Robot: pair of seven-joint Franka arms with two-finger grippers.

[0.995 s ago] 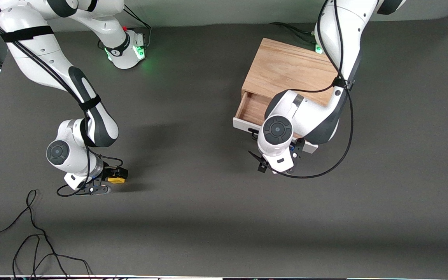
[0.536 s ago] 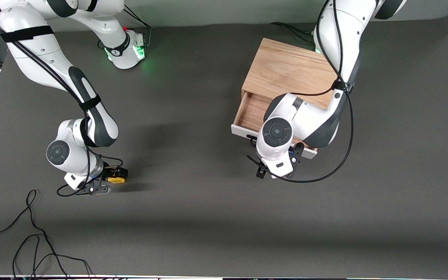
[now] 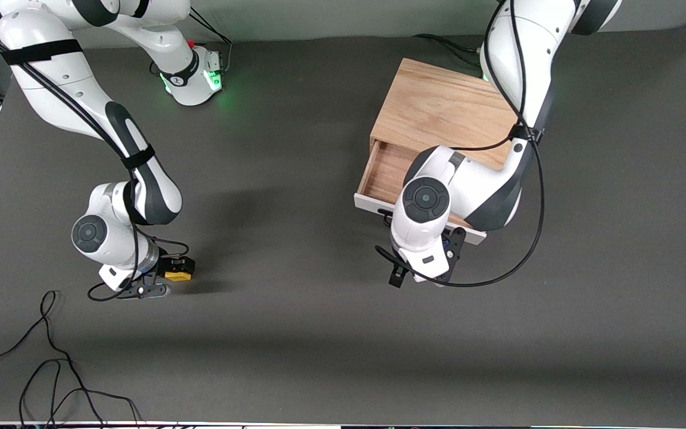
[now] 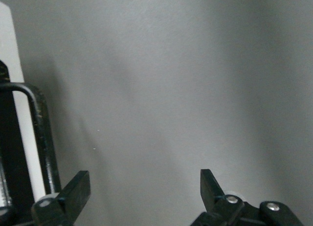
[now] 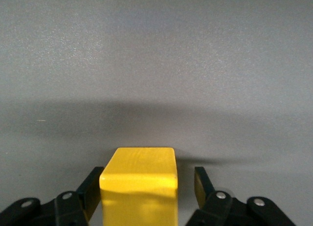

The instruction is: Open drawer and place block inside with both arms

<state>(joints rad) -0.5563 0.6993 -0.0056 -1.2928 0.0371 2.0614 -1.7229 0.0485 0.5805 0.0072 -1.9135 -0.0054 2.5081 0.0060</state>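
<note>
The light wood cabinet [image 3: 438, 107] stands toward the left arm's end of the table. Its drawer [image 3: 386, 170] is pulled partly out, showing the wood interior and the white front [image 3: 371, 204]. My left gripper [image 4: 145, 187] is open and empty just in front of the drawer [image 3: 425, 269]. The black bar handle [image 4: 41, 133] lies beside one finger, outside the jaws. The yellow block [image 3: 178, 276] rests on the table toward the right arm's end. My right gripper [image 3: 170, 275] is low around it. In the right wrist view the block [image 5: 139, 177] sits between the fingers, with a gap at one finger.
Loose black cables [image 3: 51, 369] lie on the dark mat near the front camera at the right arm's end. The left arm's forearm [image 3: 486, 190] hangs over part of the drawer. The green-lit right base [image 3: 194, 77] stands at the table's back edge.
The drawer came out a little more, then stopped. My left gripper has drawn slightly away from the drawer front. The right arm and the block have not moved.
</note>
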